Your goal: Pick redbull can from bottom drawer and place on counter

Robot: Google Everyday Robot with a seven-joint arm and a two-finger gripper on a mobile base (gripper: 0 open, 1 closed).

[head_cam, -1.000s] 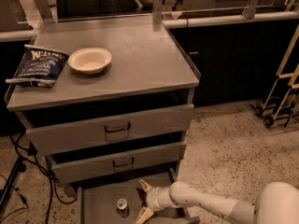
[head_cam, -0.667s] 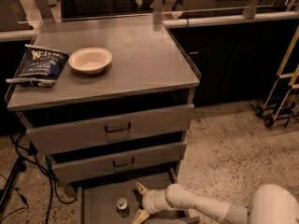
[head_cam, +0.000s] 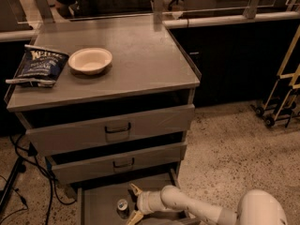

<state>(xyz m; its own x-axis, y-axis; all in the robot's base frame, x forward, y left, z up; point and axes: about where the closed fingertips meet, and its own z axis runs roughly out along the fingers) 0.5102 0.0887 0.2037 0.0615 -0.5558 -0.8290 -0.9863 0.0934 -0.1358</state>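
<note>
Gripper (head_cam: 134, 203): at the bottom edge of the view, pointing left, its two fingers spread wide.
Chip bag (head_cam: 40, 65): dark blue, lying flat, far above the gripper and off to its left.
Bowl (head_cam: 90, 60): pale, round, upright, far above the gripper, just beside the chip bag.
Top drawer (head_cam: 154, 121): grey front with a dark handle, well above the gripper.
Middle drawer (head_cam: 154, 156): grey front with a dark handle, just above the gripper.
Cables (head_cam: 21, 170): black, trailing on the floor to the gripper's left.
Cart (head_cam: 281, 86): yellowish frame on small wheels, far right of the gripper and higher.
Floor (head_cam: 229, 149): speckled, to the gripper's right.
Rail (head_cam: 225, 20): pale bar, far above the gripper and to its right.
</note>
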